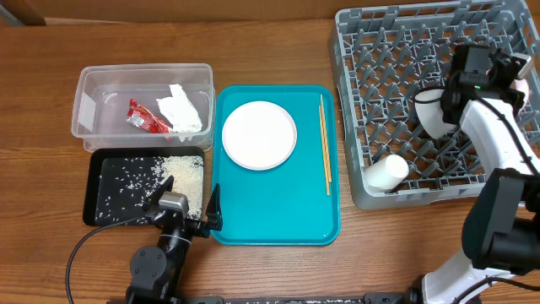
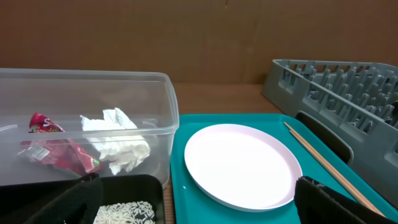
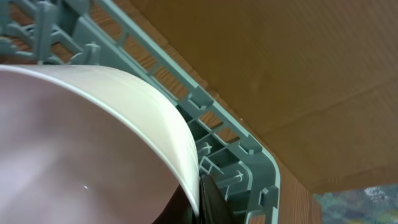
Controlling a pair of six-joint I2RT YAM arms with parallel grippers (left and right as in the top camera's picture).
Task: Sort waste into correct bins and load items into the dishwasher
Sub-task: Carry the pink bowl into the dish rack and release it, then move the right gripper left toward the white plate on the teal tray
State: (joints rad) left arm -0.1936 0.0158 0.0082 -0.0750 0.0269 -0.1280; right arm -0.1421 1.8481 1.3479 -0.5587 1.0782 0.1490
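Right jaws (image 1: 445,101) are over the grey dish rack (image 1: 371,34), right at the bowl (image 1: 428,114). The bowl is held in them above the pegs in the rack's middle-right area. In the right wrist view the bowl's rim runs straight into one dark finger (image 3: 208,199), which touches it. The other finger is on the other side of the rim, and the jaws are clamped on it.

Small white cup (image 1: 386,172) lies on its side near the rack's front-left corner, well apart from the jaws.

Left jaws (image 1: 186,209) are spread wide and hold nothing. They hang well above the bench (image 1: 253,51), over the seam between the black tray (image 1: 118,190) and the teal tray (image 1: 278,211).

Rice (image 1: 181,177) is in the black tray, piled toward its right end, just ahead of the left jaws. The red packet (image 1: 148,118) and napkin (image 1: 186,110) are in the clear tub (image 1: 143,70). The plate (image 1: 259,135) and chopsticks (image 1: 325,143) are on the teal tray, the chopsticks along its right edge.
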